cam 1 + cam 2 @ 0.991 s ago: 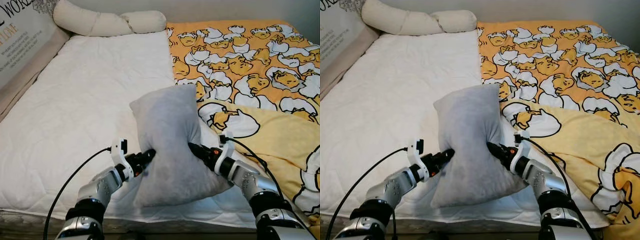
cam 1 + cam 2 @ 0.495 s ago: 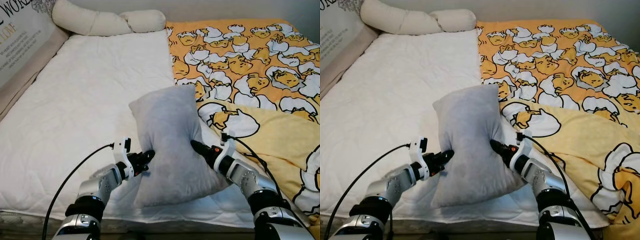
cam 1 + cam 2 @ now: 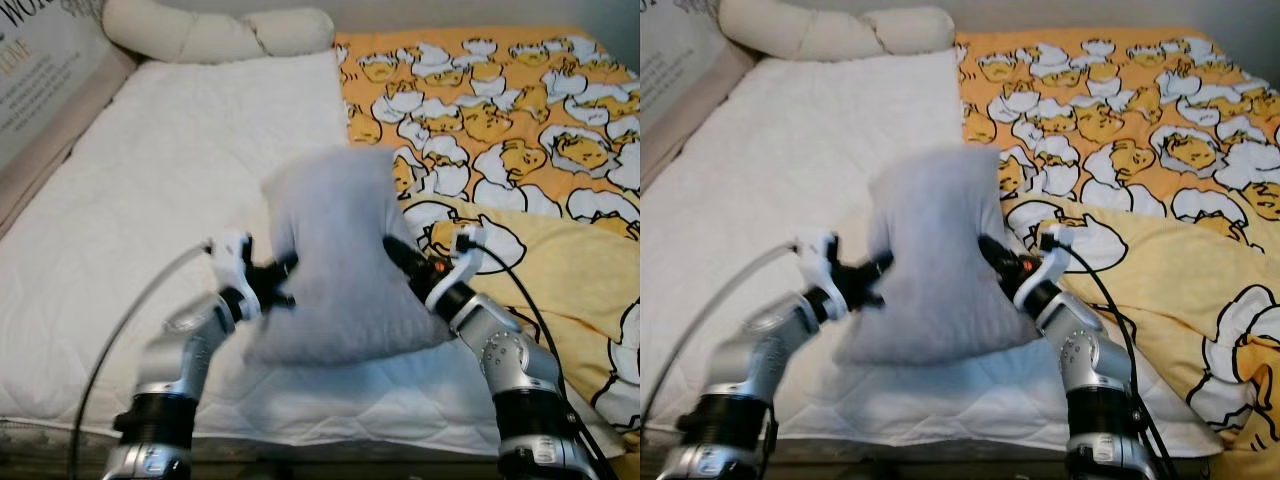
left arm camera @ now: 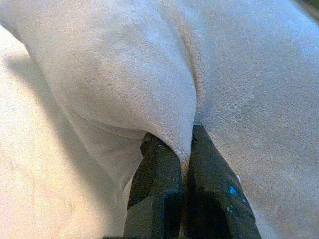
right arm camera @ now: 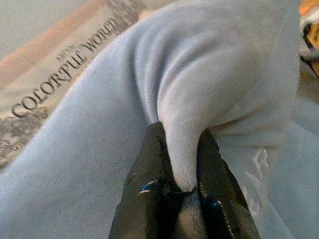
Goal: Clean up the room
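1. My left gripper (image 3: 285, 278) is clamped on a fold of the grey pillow (image 3: 335, 260) at its left side. In the left wrist view both black fingers (image 4: 157, 189) pinch a ridge of the fabric, with no gap showing between them.

2. My right gripper (image 3: 398, 252) is clamped on a fold at the pillow's right side in the same way. Its fingers (image 5: 149, 194) squeeze a pleat of cloth between them.

3. I hold the pillow from two opposite sides because it is soft and slack. I judge that one pinch alone would let it sag and swing.

4. The pillow stands upright between my arms over the near edge of the bed (image 3: 170, 190). Its lower end is near the white sheet, but I cannot tell whether it touches.

5. Just beyond it, on the bed's right half, lies the yellow duvet (image 3: 520, 130), rumpled at its near edge.

6. The bed's left half is bare white mattress cover.

7. At the far left corner lies a long cream bolster (image 3: 215, 32), and a printed board (image 3: 45, 85) runs along the left edge. I guess the pillow belongs at that far end, so the carry looks unfinished.
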